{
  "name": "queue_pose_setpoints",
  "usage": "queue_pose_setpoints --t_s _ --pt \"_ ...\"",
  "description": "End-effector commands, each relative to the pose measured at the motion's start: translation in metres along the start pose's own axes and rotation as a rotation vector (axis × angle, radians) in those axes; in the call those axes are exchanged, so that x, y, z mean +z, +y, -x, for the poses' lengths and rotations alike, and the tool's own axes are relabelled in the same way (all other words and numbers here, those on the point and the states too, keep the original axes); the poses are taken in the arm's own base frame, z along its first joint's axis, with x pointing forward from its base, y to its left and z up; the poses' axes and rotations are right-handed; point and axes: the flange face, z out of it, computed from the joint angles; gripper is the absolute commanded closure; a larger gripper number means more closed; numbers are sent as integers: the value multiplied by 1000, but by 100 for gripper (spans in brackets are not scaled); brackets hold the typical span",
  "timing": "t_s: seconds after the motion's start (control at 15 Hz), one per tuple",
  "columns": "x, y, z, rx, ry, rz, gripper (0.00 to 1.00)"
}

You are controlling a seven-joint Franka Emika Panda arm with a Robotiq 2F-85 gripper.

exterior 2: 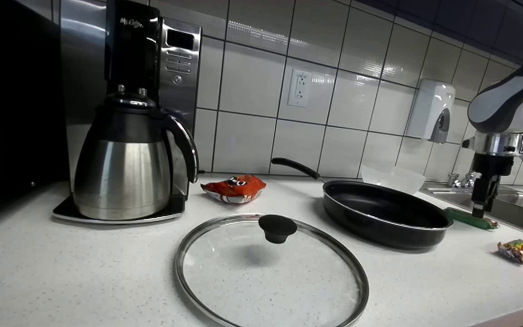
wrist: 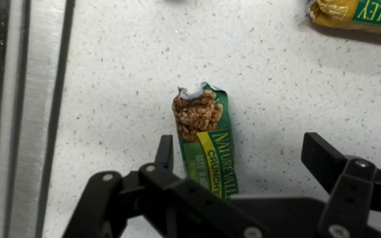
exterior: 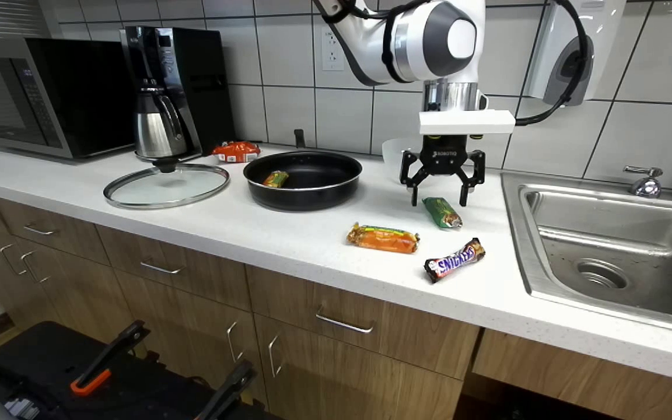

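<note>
One wrapped bar (exterior: 276, 179) inside black pan (exterior: 307, 199); hand (exterior: 438, 204) spread wide over green granola bar (wrist: 207, 142).

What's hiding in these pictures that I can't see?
Green bar: in the wrist view, its lower end is hidden by the gripper.
Yellow-orange bar: the wrist view's right edge cuts it off.
White bowl: in an exterior view, some of its lower part is hidden behind the frying pan.

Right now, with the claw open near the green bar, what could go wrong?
The green bar lies nearer one finger than the other in the wrist view, so the open gripper might shove it sideways when closing. A knock could also send it toward the nearby sink.
</note>
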Motion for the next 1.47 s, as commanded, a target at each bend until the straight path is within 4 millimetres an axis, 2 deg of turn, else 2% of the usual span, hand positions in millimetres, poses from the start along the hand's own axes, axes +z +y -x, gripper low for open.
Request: queue_pose_setpoints --t_s 0.0,1.2,1.27,1.33,1.4 --pt "1 14 -4 -17 -12 -30 0" --pt "19 37 -24 -13 -46 -49 0" --pt "20 38 -24 -14 -47 -49 8" --pt "20 39 -25 -15 -46 -48 26" --pt "21 40 -26 -14 -45 -49 32"
